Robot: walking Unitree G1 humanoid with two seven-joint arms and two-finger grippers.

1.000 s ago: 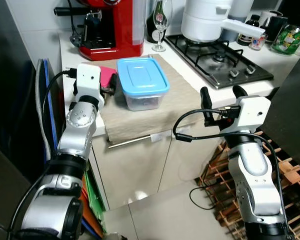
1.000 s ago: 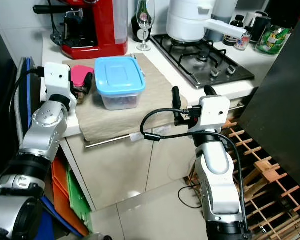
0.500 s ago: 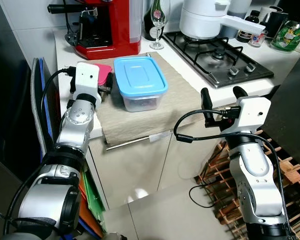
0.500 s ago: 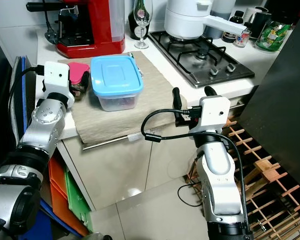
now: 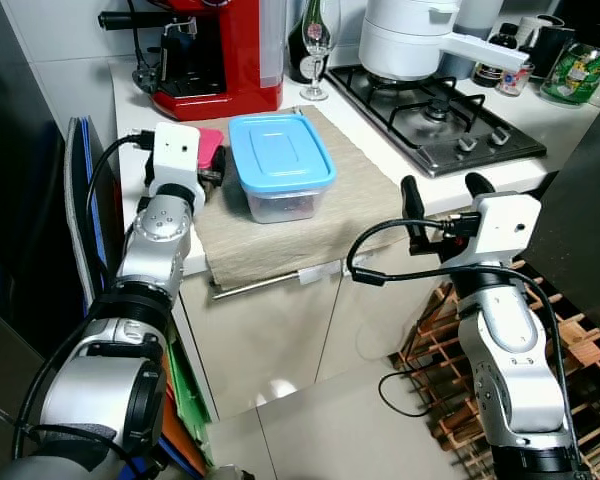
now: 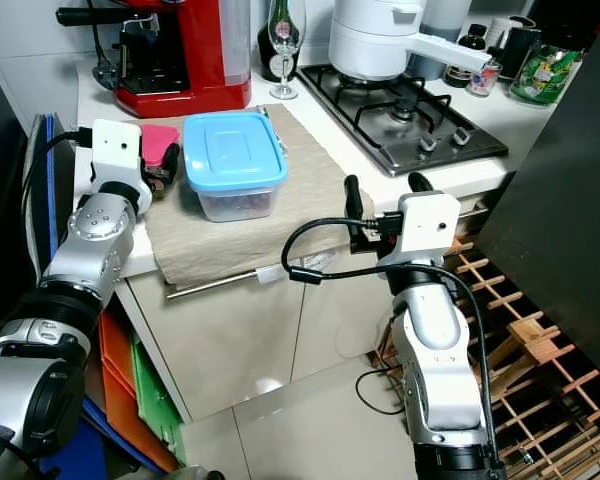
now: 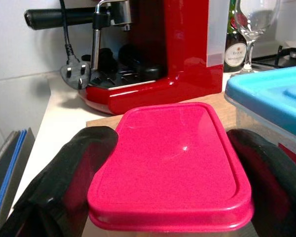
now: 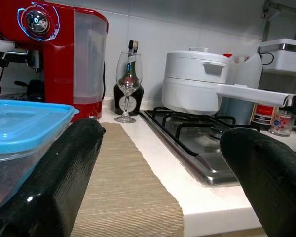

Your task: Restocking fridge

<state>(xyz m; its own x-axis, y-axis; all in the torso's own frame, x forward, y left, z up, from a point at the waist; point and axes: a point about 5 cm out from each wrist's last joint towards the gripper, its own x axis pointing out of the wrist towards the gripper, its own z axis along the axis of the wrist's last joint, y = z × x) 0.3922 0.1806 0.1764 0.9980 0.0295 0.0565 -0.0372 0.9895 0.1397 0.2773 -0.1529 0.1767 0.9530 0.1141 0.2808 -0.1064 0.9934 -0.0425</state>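
Observation:
A pink-lidded container (image 7: 172,158) sits on a beige mat (image 5: 280,235) on the counter, next to a larger clear box with a blue lid (image 5: 282,160). My left gripper (image 7: 173,195) is open, one black finger (image 7: 71,173) on each side of the pink container (image 5: 210,148); whether the fingers touch it I cannot tell. My right gripper (image 5: 443,186) is open and holds nothing. It hovers just off the counter's front edge, to the right of the mat, pointing toward the hob.
A red coffee machine (image 5: 220,50) and a wine glass (image 5: 318,40) stand behind the mat. A gas hob (image 5: 435,115) with a white pot (image 5: 415,35) lies to the right. A wooden wine rack (image 5: 570,350) stands low right. A dark panel (image 5: 590,210) rises at the right.
The head view has shifted slightly. Both grippers hold much the same places, the left still around the pink container.

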